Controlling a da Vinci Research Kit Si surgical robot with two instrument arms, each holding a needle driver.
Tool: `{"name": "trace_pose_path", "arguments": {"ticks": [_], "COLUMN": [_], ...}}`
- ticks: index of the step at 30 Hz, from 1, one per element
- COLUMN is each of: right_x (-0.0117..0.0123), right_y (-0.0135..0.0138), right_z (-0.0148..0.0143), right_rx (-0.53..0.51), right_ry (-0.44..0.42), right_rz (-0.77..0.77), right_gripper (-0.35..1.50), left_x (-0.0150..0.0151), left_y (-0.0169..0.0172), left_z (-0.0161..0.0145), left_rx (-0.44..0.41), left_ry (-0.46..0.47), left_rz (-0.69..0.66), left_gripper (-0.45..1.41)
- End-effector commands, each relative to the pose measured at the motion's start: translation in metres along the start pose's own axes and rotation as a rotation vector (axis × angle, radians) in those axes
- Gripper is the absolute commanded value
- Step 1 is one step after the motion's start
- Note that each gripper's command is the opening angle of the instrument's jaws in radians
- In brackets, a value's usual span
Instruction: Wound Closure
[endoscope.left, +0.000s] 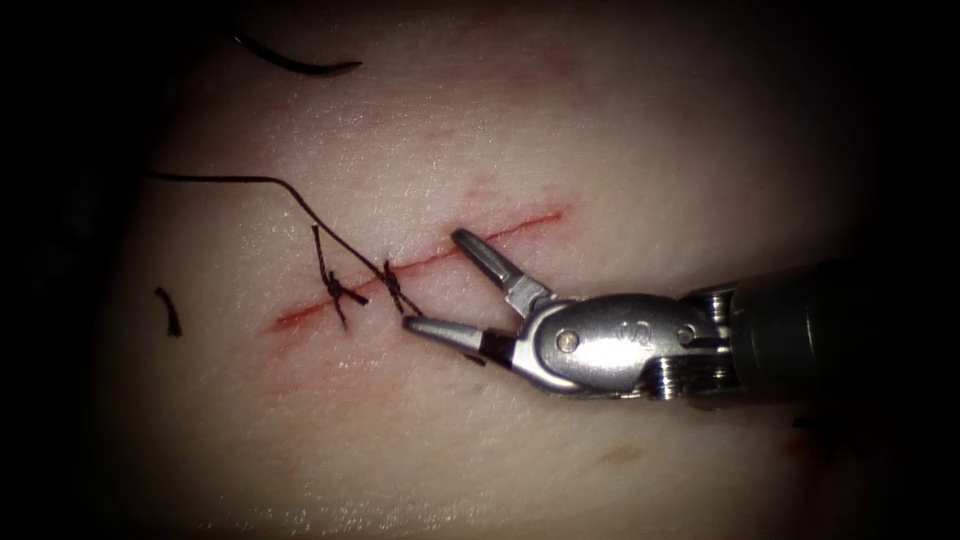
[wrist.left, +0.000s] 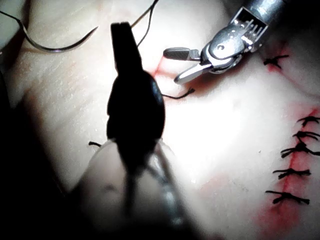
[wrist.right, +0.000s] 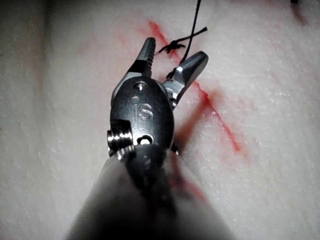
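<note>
The cut (endoscope.left: 480, 240) runs slantwise across the tissue (endoscope.left: 600, 130), with two dark knots (endoscope.left: 342, 291) on its left part. My right tool (endoscope.left: 432, 280) comes in from the right, open and holding nothing. One jaw is on each side of the cut, just right of the nearer knot (wrist.right: 172, 47). Thread (endoscope.left: 250, 181) trails from the knots up and to the left. The curved needle (endoscope.left: 300, 66) lies free on the tissue far up on the left, also seen as the needle (wrist.left: 55, 48). My left tool (wrist.left: 120, 32) is a dark shape, shut, with the thread held in it.
A short cut end of thread (endoscope.left: 170, 312) lies on the tissue at the far left. Another cut closed with several stitches (wrist.left: 295, 150) is seen in the left wrist view, beyond the right tool (wrist.left: 192, 62).
</note>
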Motion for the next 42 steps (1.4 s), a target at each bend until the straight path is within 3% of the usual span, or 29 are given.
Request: {"name": "trace_pose_path", "arguments": {"ticks": [1, 12, 24, 36, 42], "right_x": [-0.0004, -0.0016, -0.0018, -0.0033, -0.0034], "right_y": [-0.0007, -0.002, -0.0022, -0.0023, -0.0024], "right_z": [0.0016, 0.0053, 0.0088, 0.0097, 0.0098], "right_rx": [0.0, -0.002, -0.009, -0.015, -0.014], "right_ry": [-0.004, -0.014, -0.011, -0.016, -0.015], "right_rz": [-0.001, -0.02, -0.028, -0.053, -0.054], "right_gripper": [1.11, 1.1, 1.05, 0.98, 0.83], "left_x": [0.0002, 0.0026, 0.0043, 0.0055, 0.0058], "left_y": [0.0007, 0.005, 0.0068, 0.0088, 0.0094], "left_z": [0.0002, -0.0001, -0.001, -0.0013, -0.0015], "left_rx": [-0.006, -0.009, -0.017, -0.033, -0.038], "left_ry": [0.002, 0.021, 0.029, 0.043, 0.047], "left_rz": [-0.006, -0.021, -0.022, -0.015, -0.01], "left_gripper": [-0.45, -0.45, -0.45, -0.45, -0.45]}}
